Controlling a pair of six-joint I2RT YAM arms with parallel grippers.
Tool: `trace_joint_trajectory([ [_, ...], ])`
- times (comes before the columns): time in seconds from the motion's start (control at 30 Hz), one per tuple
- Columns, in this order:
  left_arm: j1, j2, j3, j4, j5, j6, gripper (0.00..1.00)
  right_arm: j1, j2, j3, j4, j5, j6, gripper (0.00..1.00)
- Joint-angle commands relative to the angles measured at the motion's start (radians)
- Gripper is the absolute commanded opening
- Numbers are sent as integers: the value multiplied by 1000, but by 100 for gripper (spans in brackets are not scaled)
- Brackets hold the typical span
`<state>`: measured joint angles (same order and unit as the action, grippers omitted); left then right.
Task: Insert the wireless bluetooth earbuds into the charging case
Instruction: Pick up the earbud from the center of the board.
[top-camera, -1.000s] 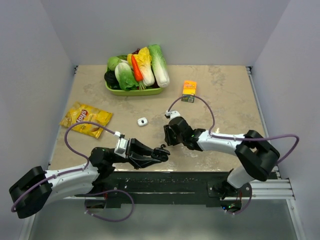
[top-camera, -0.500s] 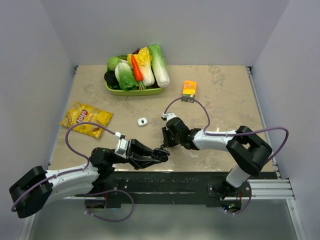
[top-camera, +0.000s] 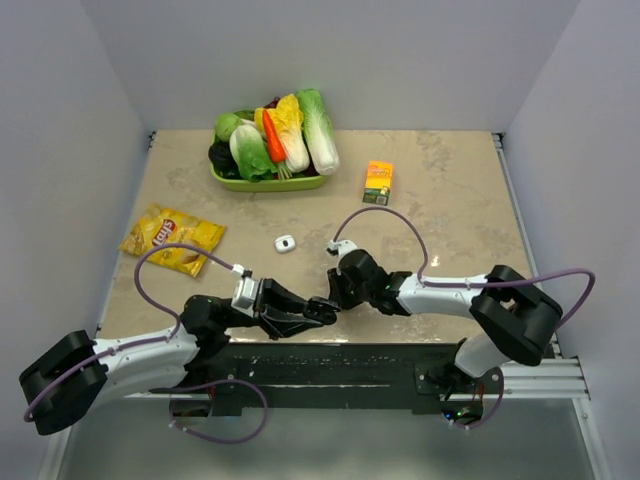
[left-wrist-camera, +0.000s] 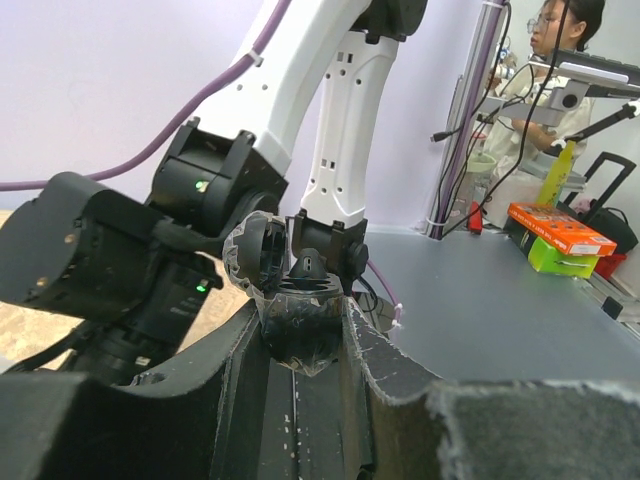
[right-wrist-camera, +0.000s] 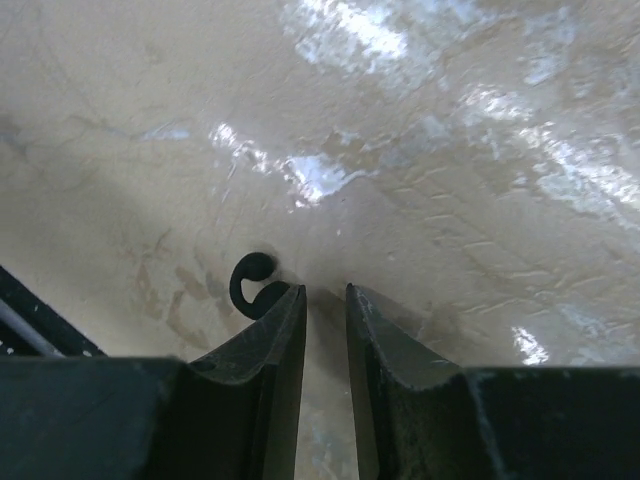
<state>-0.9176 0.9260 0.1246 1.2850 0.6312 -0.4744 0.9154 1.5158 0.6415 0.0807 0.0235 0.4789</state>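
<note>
Black and rounded, the charging case (left-wrist-camera: 298, 345) sits clamped between the partly open fingers of the left gripper (top-camera: 320, 312), near the front edge of the table (top-camera: 450, 200); its lid looks hinged back, presumably so the mouth is offered to the other arm; something dark seems seated in it, though I cannot tell whether that is an earbud. Just beside it the right gripper (top-camera: 335, 292) points down at the tabletop; its jaws stand a narrow slit apart with only bare table between them, so it holds nothing. A tiny hook-shaped black earbud (right-wrist-camera: 250, 283) lies on the table against the outer side of one fingertip, not in the gap; the grip likely needs a sideways shift to straddle it. A small white piece (top-camera: 285, 243) lies well apart, toward the chips bag (top-camera: 170, 238).
</note>
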Motion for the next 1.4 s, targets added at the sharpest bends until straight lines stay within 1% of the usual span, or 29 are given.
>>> trace_joint_trajectory([
  [0.0,-6,22,-5,428,-10,20,0,28,-61,-11,-25,15,43,28],
  [0.07,-6,25,-2,436,-10,14,0,28,-89,-6,-53,49,49,31],
  [0.1,-6,25,-2,438,-11,14,0,27,-100,-2,-77,102,61,33],
  [0.17,-6,20,0,433,-13,14,0,22,-132,18,-110,144,61,36],
  [0.23,-6,13,3,421,-14,19,0,11,-153,39,-136,168,52,37],
  [0.3,-7,4,3,412,-16,22,0,8,-166,47,-118,155,20,38],
  [0.33,-6,2,3,409,-18,23,0,8,-178,47,-99,113,3,38],
  [0.37,-7,1,3,407,-16,25,0,10,-177,50,-85,74,-50,38],
  [0.43,-7,-3,3,405,-18,25,0,20,-164,70,-56,-44,-100,37],
  [0.57,-7,-7,3,410,-16,23,0,98,-123,96,-56,-112,-183,37],
  [0.67,-9,-13,1,412,-18,20,0,128,-86,109,-58,-137,-197,37],
  [1.0,-10,-21,-8,402,-24,25,0,132,10,121,-48,-116,-206,38],
  [1.37,-12,-21,-10,398,-27,31,0,131,32,122,-36,-33,-194,38],
])
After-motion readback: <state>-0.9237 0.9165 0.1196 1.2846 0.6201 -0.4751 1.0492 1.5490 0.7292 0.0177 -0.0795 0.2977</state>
